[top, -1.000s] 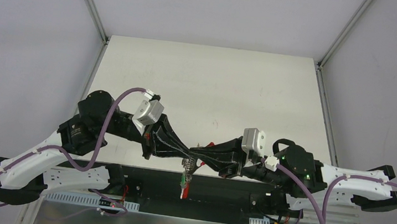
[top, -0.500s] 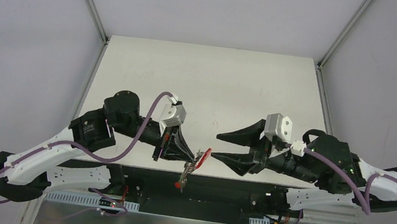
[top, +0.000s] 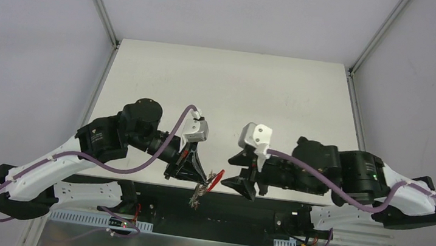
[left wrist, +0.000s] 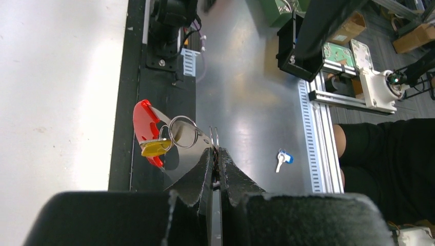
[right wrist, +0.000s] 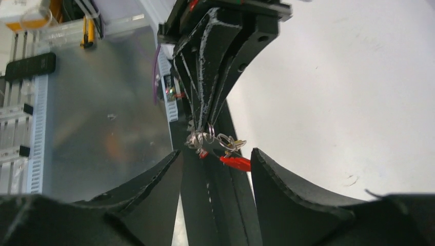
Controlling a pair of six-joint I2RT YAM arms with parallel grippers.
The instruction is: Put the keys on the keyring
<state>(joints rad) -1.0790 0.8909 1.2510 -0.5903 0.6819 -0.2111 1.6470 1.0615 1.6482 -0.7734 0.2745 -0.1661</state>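
Top view, left jaws: the left gripper (top: 199, 175) is clenched on a metal loop of the keyring (top: 215, 180). The bunch hangs off its tips at the near edge of the table (top: 237, 88).
Top view, right jaws: the right gripper (top: 232, 172) is released and spread, with nothing in it. The keyring's red end lies just ahead of its tips, not touching.
Left wrist view, look: a red plastic arc sits beyond and left of the pinched tips, with a round silvery ring beside it. A yellow-tagged key (left wrist: 154, 148) hangs where the two meet.
Left wrist view, stray: a blue-tagged key (left wrist: 281, 159) lies well apart to the right of the jaws, on a metal sheet (left wrist: 241, 77) below the table.
Right wrist view: the bunch dangles from the left fingers, ahead of the gap between the right jaws and short of it.
Handling: probably light. The red arc looks stiff, the wire loops springy and slick, and the whole bunch is free to swing.
Where to hold: the red arc looks the broader, surer surface. A grip on thin wire may slip or twist.
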